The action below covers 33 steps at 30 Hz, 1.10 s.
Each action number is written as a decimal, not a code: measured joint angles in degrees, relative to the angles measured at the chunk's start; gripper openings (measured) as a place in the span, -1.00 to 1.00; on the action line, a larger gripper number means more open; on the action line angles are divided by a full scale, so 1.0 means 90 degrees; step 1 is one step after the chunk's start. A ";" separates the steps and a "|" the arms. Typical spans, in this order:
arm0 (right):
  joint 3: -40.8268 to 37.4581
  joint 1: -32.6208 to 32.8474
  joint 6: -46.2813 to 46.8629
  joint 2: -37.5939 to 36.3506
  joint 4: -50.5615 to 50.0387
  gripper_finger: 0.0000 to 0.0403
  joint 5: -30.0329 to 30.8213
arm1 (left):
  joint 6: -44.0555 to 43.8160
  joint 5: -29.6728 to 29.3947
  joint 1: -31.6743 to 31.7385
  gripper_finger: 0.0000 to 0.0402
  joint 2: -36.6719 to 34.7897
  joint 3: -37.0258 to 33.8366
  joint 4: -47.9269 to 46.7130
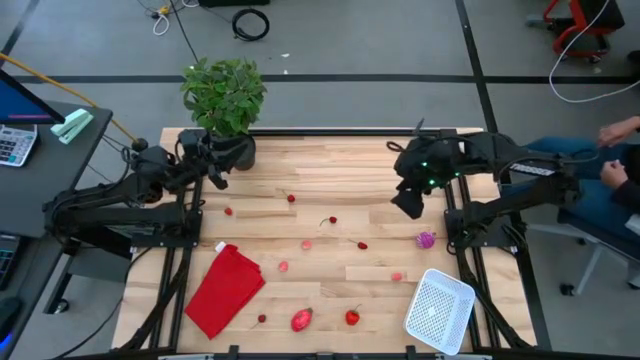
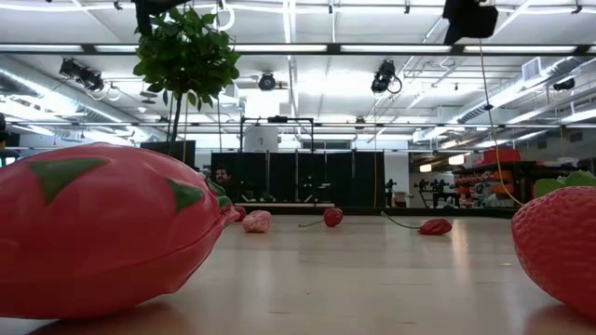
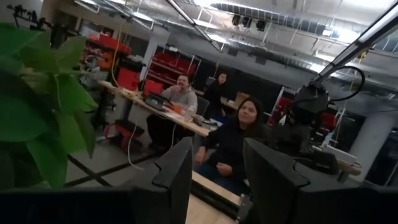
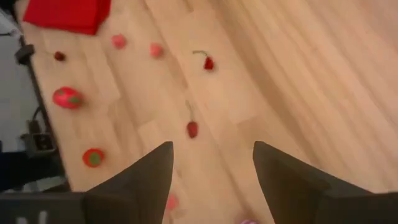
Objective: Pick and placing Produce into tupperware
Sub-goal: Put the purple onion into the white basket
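Observation:
The produce lies scattered on the wooden table: a pink dragon fruit [image 1: 301, 319], a strawberry [image 1: 352, 317], cherries [image 1: 331, 221] [image 1: 362, 244], small pink bits [image 1: 307, 243] and a purple ball [image 1: 427, 240]. The white mesh tupperware [image 1: 439, 310] rests flat at the near right corner. My right gripper [image 1: 408, 205] hangs open above the table's right half, tipped down toward a cherry [image 4: 192, 129], with nothing between its fingers [image 4: 213, 180]. My left gripper [image 1: 216, 178] stands open at the far left beside the plant pot, raised and aimed into the room [image 3: 217, 180].
A potted plant [image 1: 225, 100] stands at the far left edge, close to my left gripper. A red folded cloth [image 1: 225, 288] lies near the left front. People sit beyond the table [image 3: 239, 134], and a person's hand [image 1: 620, 130] shows at the right.

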 joint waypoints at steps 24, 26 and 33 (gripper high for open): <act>0.0007 0.0767 0.0776 0.0484 0.1501 0.15 -0.0335 | -0.0014 0.0015 -0.0022 -0.23 0.0002 0.0000 -0.0963; 0.0005 0.0742 0.1065 0.0602 0.1486 0.15 -0.0337 | -0.0009 0.0015 -0.0022 -0.24 0.0002 0.0000 -0.1037; 0.0005 0.0714 0.1119 0.1079 0.0945 0.17 -0.0433 | -0.0009 0.0014 -0.0022 -0.25 0.0002 0.0000 -0.1079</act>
